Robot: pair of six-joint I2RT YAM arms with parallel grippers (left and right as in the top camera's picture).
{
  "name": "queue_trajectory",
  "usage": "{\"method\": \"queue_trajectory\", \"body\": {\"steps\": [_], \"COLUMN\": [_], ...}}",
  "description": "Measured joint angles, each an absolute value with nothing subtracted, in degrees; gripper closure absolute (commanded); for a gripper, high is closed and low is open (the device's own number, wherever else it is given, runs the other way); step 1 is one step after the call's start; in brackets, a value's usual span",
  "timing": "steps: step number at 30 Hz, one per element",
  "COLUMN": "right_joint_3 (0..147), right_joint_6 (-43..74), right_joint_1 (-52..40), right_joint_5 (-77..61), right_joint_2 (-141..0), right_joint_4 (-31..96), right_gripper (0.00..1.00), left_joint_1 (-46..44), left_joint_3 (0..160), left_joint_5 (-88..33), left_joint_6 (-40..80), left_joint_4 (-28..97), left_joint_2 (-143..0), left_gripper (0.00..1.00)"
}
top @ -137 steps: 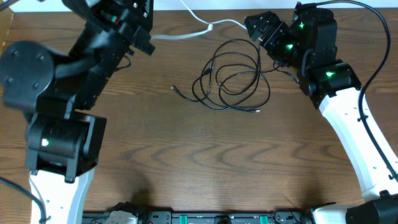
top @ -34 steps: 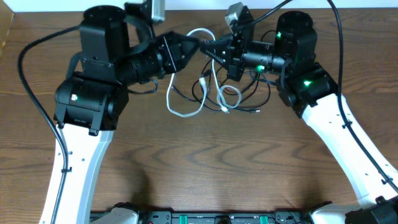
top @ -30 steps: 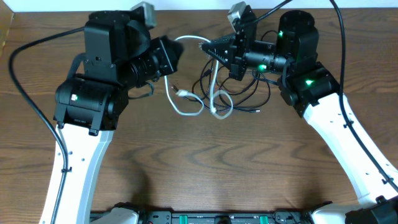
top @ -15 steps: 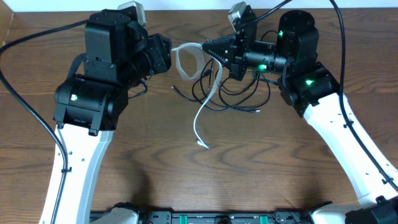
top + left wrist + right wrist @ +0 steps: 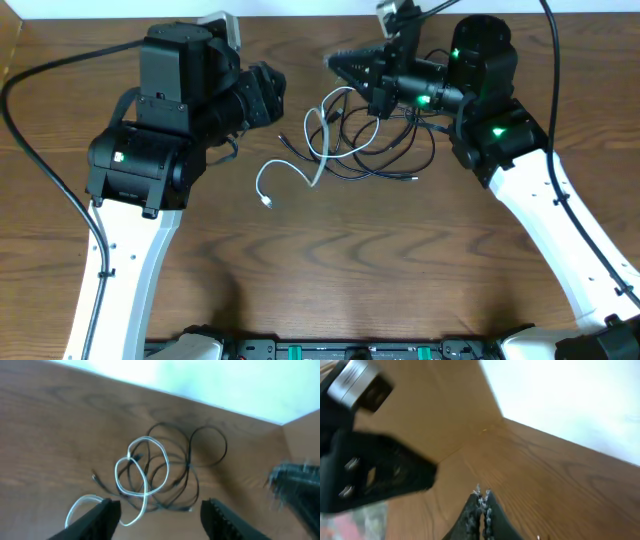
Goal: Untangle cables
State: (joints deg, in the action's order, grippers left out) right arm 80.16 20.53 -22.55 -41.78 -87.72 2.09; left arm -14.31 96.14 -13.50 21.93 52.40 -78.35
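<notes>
At table centre the white cable [image 5: 146,438] is lying looped over the black cables [image 5: 432,150], separation unfinished. Left gripper [image 5: 160,510] is hanging released, right gripper [image 5: 481,500] clenched, seemingly empty. I am planning to regrasp its free end next.

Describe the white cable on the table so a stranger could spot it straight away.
On the wooden table, find the tangle of thin black cables near its far edge. The white cable loops through it and trails out leftward, the only pale strand there.
</notes>
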Motion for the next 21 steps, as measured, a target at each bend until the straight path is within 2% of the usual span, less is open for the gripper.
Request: {"method": "queue_trajectory", "body": {"steps": [2, 5, 12, 17, 21], "right_joint_3": [80.2, 80.2, 80.2, 80.2, 80.2], "right_joint_6": [22.7, 24.9, 27.7, 27.6, 26.2], "right_joint_1": [-21.5, -19.2, -15.7, -14.8, -14.5], "right_joint_5": [-39.6, -37.5, -35.7, -35.3, -35.1], "right_joint_2": [-87.7, -87.7, -87.7, -87.7, -87.7], "right_joint_4": [2.8, 3.9, 10.9, 15.7, 16.5], "right_gripper": [0.59, 0.36, 0.23, 0.2, 0.18], "left_joint_1": [-14.3, -14.3, -14.3, -14.3, -14.3], "left_joint_3": [96.1, 95.5, 94.8, 94.1, 94.1], "left_joint_5": [-13.6, -13.7, -12.4, -6.3, -7.2], "left_joint_6": [22.0, 22.0, 17.8, 14.2, 10.8], "left_joint_4": [54.4, 56.2, 56.3, 57.5, 60.6], "left_joint_2": [-78.5, -79.6, -89.0, -94.9, -97.8], "left_gripper": [0.29, 0.29, 0.29, 0.29, 0.29]}}
